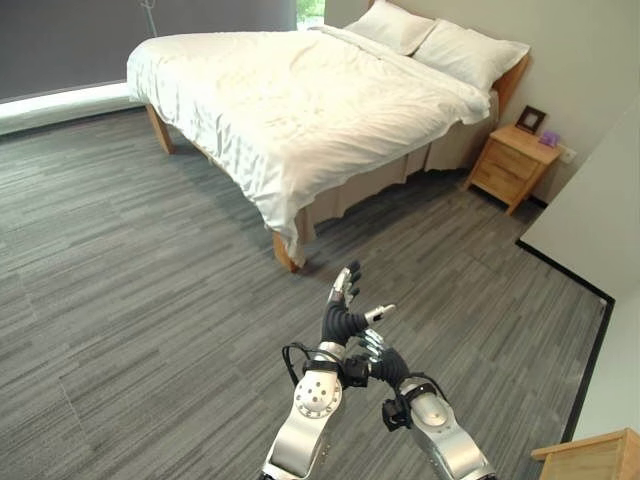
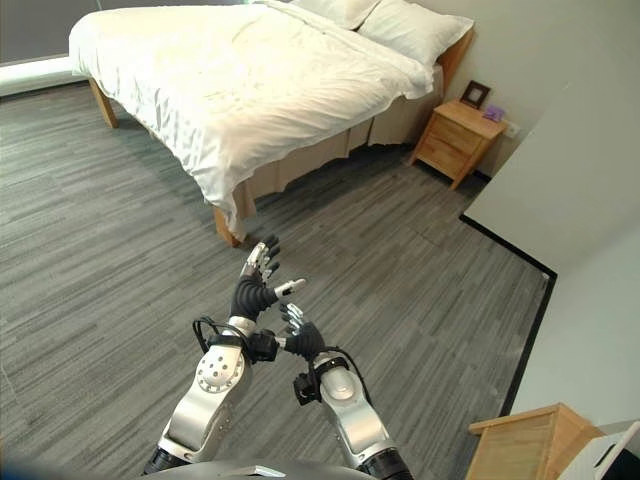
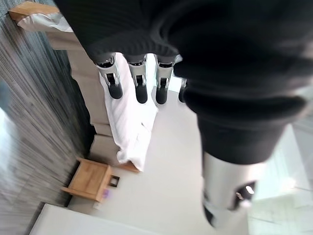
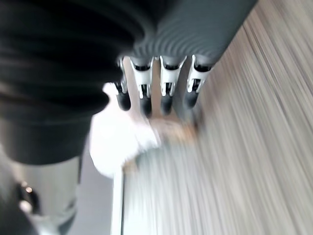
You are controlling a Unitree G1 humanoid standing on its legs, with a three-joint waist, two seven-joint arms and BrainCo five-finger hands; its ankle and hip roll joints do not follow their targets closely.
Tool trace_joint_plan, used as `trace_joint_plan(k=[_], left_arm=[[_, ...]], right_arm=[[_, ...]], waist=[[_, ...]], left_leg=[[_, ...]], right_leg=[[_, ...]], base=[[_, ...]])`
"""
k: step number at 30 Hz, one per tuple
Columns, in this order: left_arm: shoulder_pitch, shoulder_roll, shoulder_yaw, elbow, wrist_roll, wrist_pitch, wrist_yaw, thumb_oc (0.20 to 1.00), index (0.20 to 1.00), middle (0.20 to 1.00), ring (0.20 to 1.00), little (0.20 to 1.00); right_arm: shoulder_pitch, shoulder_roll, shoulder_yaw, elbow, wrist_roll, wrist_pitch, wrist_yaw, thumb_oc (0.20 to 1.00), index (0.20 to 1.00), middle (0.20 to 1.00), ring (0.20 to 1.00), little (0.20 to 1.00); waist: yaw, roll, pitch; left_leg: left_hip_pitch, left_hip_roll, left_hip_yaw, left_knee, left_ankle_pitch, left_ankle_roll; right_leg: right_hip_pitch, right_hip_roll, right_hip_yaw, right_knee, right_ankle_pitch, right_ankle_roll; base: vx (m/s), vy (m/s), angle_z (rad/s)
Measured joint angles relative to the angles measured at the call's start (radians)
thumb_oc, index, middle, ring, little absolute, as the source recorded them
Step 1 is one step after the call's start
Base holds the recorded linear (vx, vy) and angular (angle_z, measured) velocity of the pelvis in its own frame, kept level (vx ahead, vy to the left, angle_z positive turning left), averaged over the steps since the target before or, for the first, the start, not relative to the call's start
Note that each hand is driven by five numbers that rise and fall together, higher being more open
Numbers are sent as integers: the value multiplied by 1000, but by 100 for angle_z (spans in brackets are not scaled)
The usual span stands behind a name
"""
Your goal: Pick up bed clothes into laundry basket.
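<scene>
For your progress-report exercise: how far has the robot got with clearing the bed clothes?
Nothing looks done: the white duvet and pillows lie on the bed. Nothing is in hand: the left hand and right hand hang open above the floor. The whole job is left.

White duvet point(image 1: 300, 100) spread flat over bed, two pillows point(image 1: 440, 40) at headboard.

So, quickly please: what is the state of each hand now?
Left hand: open, fingers straight, holding nothing.
Right hand: open, fingers relaxed, holding nothing.
</scene>
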Motion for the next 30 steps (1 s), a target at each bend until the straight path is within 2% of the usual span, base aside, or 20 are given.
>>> trace_joint_plan(k=[1, 2, 3, 4, 5, 6, 7, 8, 10, 13, 19, 21, 23, 24, 28, 29, 30], left_arm=[[12, 21, 53, 30, 0, 9, 4, 1000, 1000, 1000, 1000, 1000], [36, 48, 152, 60, -1, 14, 11, 1000, 1000, 1000, 1000, 1000], [41, 63, 196, 73, -2, 20, 13, 1000, 1000, 1000, 1000, 1000], [50, 91, 209, 66, -2, 19, 13, 1000, 1000, 1000, 1000, 1000], [63, 117, 212, 54, -2, 19, 14, 1000, 1000, 1000, 1000, 1000], [75, 120, 221, 50, -3, 20, 12, 1000, 1000, 1000, 1000, 1000], [82, 112, 239, 38, -4, 20, 8, 1000, 1000, 1000, 1000, 1000], [83, 113, 244, 24, -7, 20, 9, 1000, 1000, 1000, 1000, 1000], [79, 112, 208, -17, -7, 20, 6, 1000, 1000, 1000, 1000, 1000], [9, 119, 125, -47, -1, 21, -16, 1000, 1000, 1000, 1000, 1000], [-16, 117, 137, -88, -2, 22, -29, 1000, 1000, 1000, 1000, 1000], [-35, 118, 115, -77, -1, 24, -29, 1000, 1000, 1000, 1000, 1000], [-31, 116, 128, -70, -1, 42, -26, 1000, 1000, 1000, 1000, 1000], [-21, 118, 136, -70, -1, 44, -20, 1000, 1000, 1000, 1000, 1000], [3, 130, 155, -71, -1, 44, -15, 1000, 1000, 1000, 1000, 1000], [3, 130, 154, -72, 0, 44, -16, 1000, 1000, 1000, 1000, 1000], [13, 128, 156, -71, 0, 45, -17, 1000, 1000, 1000, 1000, 1000]], right_arm=[[-8, -11, -40, -11, -10, -5, -27, 1000, 1000, 1000, 1000, 1000], [-32, -42, -84, -16, -16, -15, -60, 1000, 1000, 1000, 1000, 1000], [-39, -71, -104, -26, -16, -22, -71, 1000, 1000, 1000, 1000, 1000], [-42, -86, -115, -38, -16, -28, -77, 1000, 1000, 1000, 1000, 1000], [-57, -103, -122, -37, -17, -35, -78, 1000, 1000, 1000, 1000, 1000], [-74, -111, -118, -33, -17, -28, -77, 1000, 1000, 1000, 1000, 1000], [-99, -115, -96, -37, -18, -23, -75, 1000, 1000, 1000, 1000, 1000], [-133, -109, -79, -36, -18, -21, -70, 1000, 1000, 1000, 1000, 1000], [-216, -84, -32, -38, -22, -20, -62, 1000, 1000, 1000, 1000, 1000], [-260, -83, 11, -38, -28, -19, -46, 1000, 1000, 1000, 1000, 1000], [-207, -78, -12, -44, -27, 1, -48, 1000, 1000, 1000, 1000, 1000], [-128, -88, -86, -99, -25, 6, -50, 1000, 1000, 1000, 1000, 1000], [-43, -116, -173, -138, -15, 28, -51, 1000, 1000, 1000, 1000, 1000], [-34, -125, -188, -138, -14, 31, -52, 1000, 1000, 1000, 1000, 1000], [15, -160, -220, -179, -14, 32, -44, 1000, 1000, 1000, 1000, 1000], [14, -172, -220, -186, -15, 32, -41, 1000, 1000, 1000, 1000, 1000], [9, -179, -221, -201, -15, 35, -27, 1000, 1000, 1000, 1000, 1000]], waist=[[7, 16, 13], [29, 33, 29], [41, 41, 33], [54, 36, 33], [73, 28, 34], [74, 22, 30], [73, 1, 21], [75, -16, 21], [66, -9, 22], [61, -22, 8], [34, -22, 1], [38, -19, 0], [34, -18, -1], [38, -16, -3], [29, -9, -14], [24, -6, -14], [21, 0, -12]], left_leg=[[-2, 5, -10, 9, -3, 1], [3, 15, -30, 4, -13, 2], [12, 28, -28, -6, -13, 1], [13, 26, -18, -18, -11, 2], [18, 22, -7, -25, 14, 0], [23, 15, -9, -39, 25, 0], [26, -6, -11, -43, 29, 0], [29, -18, -3, -43, 34, 1], [35, -10, 3, -45, 40, -3], [36, -2, -2, -47, 40, -7], [18, -6, -9, -45, 50, -3], [-29, -12, -21, -48, 53, -14], [-35, 10, 55, -48, 39, -4], [-31, 9, 53, -48, 42, 0], [-13, -11, -2, -48, 59, 9], [-10, -10, -11, -48, 60, 12], [5, -3, -33, -47, 54, 30]], right_leg=[[-1, 7, -2, 14, 10, 3], [-1, 18, 11, 39, 15, -3], [4, 13, 12, 31, 19, -13], [15, 9, 3, 8, 18, -15], [27, 19, -4, -14, 14, -12], [53, 16, -5, -58, 15, -15], [98, 2, 3, -137, 17, -16], [112, -10, 2, -169, 12, -5], [110, -5, 18, -165, 14, 2], [113, 4, 17, -165, 13, 1], [96, 4, 18, -164, 13, 1], [96, -3, -33, -173, 13, 3], [103, -12, -99, -170, 10, 2], [107, -11, -102, -165, 10, 1], [149, -23, -156, -135, 10, 1], [142, -25, -162, -113, 10, 1], [122, -28, -158, -39, 2, 12]], base=[[-130, 266, 20], [-13, 57, 33], [53, 121, 40], [37, 145, 41], [19, 183, 32], [-13, 79, 27], [-21, 65, 15], [-44, 66, -8], [-59, 75, -22], [-6, 49, 0], [-65, 80, 3], [23, 78, 58], [74, 62, 89], [79, 83, 60], [23, 46, 41], [18, 23, 24], [8, 12, 15]])
